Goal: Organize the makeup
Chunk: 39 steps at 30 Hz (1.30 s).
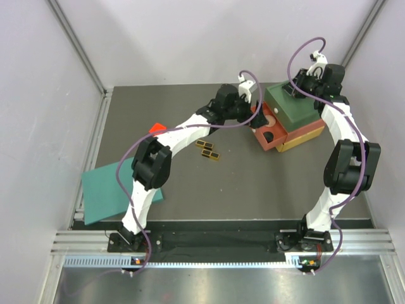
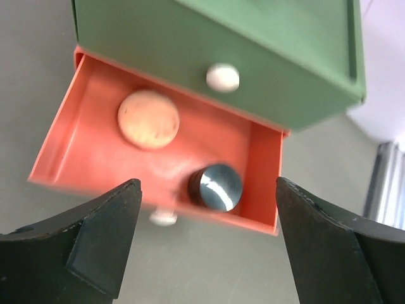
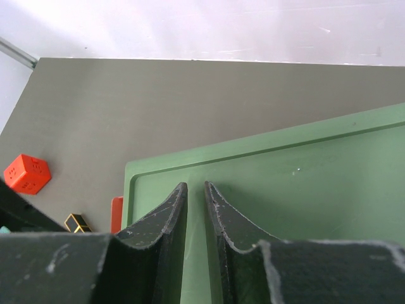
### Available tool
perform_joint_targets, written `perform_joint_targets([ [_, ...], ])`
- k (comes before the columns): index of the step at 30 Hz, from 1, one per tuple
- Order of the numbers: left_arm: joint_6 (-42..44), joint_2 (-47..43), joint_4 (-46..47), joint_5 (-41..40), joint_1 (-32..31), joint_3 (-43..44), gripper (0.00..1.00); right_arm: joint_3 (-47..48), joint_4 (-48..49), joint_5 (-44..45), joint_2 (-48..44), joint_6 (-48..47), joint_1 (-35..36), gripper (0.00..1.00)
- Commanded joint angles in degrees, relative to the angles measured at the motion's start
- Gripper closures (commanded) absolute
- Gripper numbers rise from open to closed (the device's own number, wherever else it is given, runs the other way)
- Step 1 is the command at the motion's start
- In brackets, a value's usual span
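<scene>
A dark grey counter [image 1: 253, 190] carries everything. The flat teal sheet [image 1: 114, 190] lies at its left near edge, partly under the left arm. At the far right stands the stacked drawer box [image 1: 296, 111], green on top, red in the middle and yellow at the bottom. Only the top camera shows all three tiers.

The red middle drawer [image 2: 88, 152] is pulled out toward the left arm. The top view shows both things in it, and the left wrist view looks straight into it. The left hand [image 2: 207, 190] hovers over the drawer's front edge, with its black fingers [image 2: 95, 247] spread wide and nothing between them.

The right hand [image 3: 195, 186] sits over the box's green lid. Its fingers are almost pressed together, with a thin slit between them and nothing in it. Only its own wrist view shows this.

On the open counter, between the sheet and the box, lie the black-and-gold palette pieces [image 1: 207, 151]. The right wrist view catches just one of them at its lower left edge.

Inside the drawer, a round copper disc [image 2: 148, 119] lies flat toward the back. A black round compact [image 2: 216, 186] sits nearer the front right corner, apart from the disc.

A small red-orange cube [image 3: 26, 173] rests on the counter left of the palette pieces. White round knobs show on the green drawer [image 2: 223, 77] and the red one [image 2: 163, 217].
</scene>
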Motion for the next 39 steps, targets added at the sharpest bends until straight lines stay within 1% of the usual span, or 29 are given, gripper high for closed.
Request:
perform_joint_targets([
  [1,11.38,-9.65,4.92,1.68,0.74,-7.45,0.07,-5.59,-23.27,3.56,7.46,-1.82,0.13,0.81],
  [2,13.42,-10.54,4.31,1.51,0.74,-9.12,0.01,-5.59,-23.27,3.48,7.46,-1.91,0.13,0.81],
  [3,15.62,-11.42,3.26,1.59,0.74,-12.44,0.01,-5.59,-23.27,3.39,7.46,-1.91,0.04,0.81],
  [5,22.20,-13.97,2.81,2.21,0.74,-15.80,0.01,-5.68,-23.09,3.39,7.29,-1.91,0.04,0.81],
  [7,26.86,-15.90,2.81,2.21,0.74,-20.46,0.01,-5.68,-23.09,3.30,7.55,-1.82,0.04,0.81],
  [8,28.37,-16.34,2.81,2.03,0.74,-23.26,0.01,-5.77,-23.09,3.30,7.46,-1.91,0.04,0.81],
  [11,32.07,-16.70,3.60,1.51,0.83,-26.96,0.01,-5.77,-23.09,3.21,7.64,-1.91,0.04,0.81],
  [16,34.18,-14.42,8.60,3.09,0.74,-28.56,0.01,-5.77,-23.09,3.21,7.73,-1.91,-0.04,0.81],
  [17,34.01,-13.98,10.61,3.35,0.74,-28.30,0.01,-5.85,-23.09,3.21,7.73,-1.82,-0.05,0.81],
  [19,33.40,-11.88,11.33,4.40,0.74,-26.90,0.01,-5.86,-23.01,3.21,7.72,-1.91,-0.05,0.81],
  [28,27.86,-2.47,14.59,7.92,-0.05,-15.74,0.01,-5.94,-23.09,3.48,7.37,-1.91,-0.05,0.81],
  [32,26.72,2.19,12.83,8.45,-1.54,-8.02,0.01,-5.94,-23.00,3.39,7.46,-1.91,-0.13,0.81],
  [37,22.41,6.41,17.13,8.45,-4.09,-3.08,0.01,-6.21,-22.92,3.30,7.37,-1.91,-0.31,0.81],
  [39,20.23,8.60,18.36,9.67,-4.88,0.08,0.01,-6.30,-22.74,3.13,7.37,-1.91,-0.31,0.81],
])
